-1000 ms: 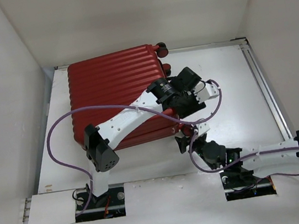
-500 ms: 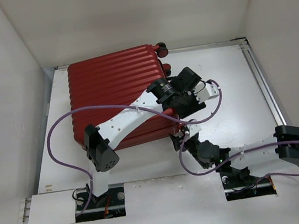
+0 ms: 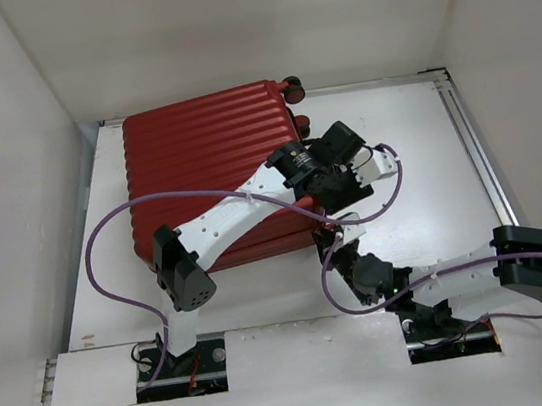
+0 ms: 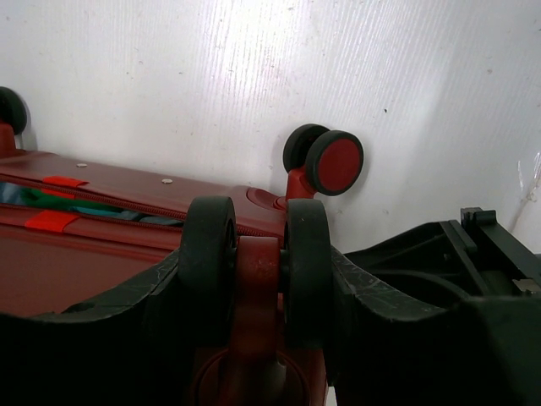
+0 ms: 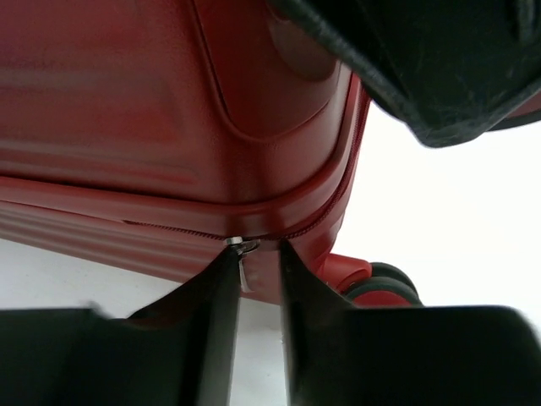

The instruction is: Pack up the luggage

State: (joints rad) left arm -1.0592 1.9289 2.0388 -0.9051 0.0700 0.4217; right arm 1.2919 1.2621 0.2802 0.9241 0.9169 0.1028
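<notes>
White table [image 3: 414,142], white walls on three sides. White marking on the left arm's black wrist collar [image 3: 296,162], too small to read. Luggage [image 3: 205,162] lies flat, dark-red ribbed hard shell, glossy; the wheel end faces the left gripper [image 4: 254,279], the zip edge faces the right gripper [image 5: 260,271]. Left gripper is clamped on the luggage: black rubbery twin wheel [image 4: 207,254] on a red bracket sits between its fingers, both pressed against the wheel sides. Second wheel [image 4: 334,162], black rim with red hub, is beyond the tips, low over the table. Red fabric tabs [image 4: 51,222] sit left of that gripper on the zip line, where the seam gapes. Right gripper jaws are almost together with a slit left; the small silver zipper pull [image 5: 243,254] hangs at the fingertips [image 5: 221,279], against one finger, not pinched from both sides. Shell is just ahead of the tips.
</notes>
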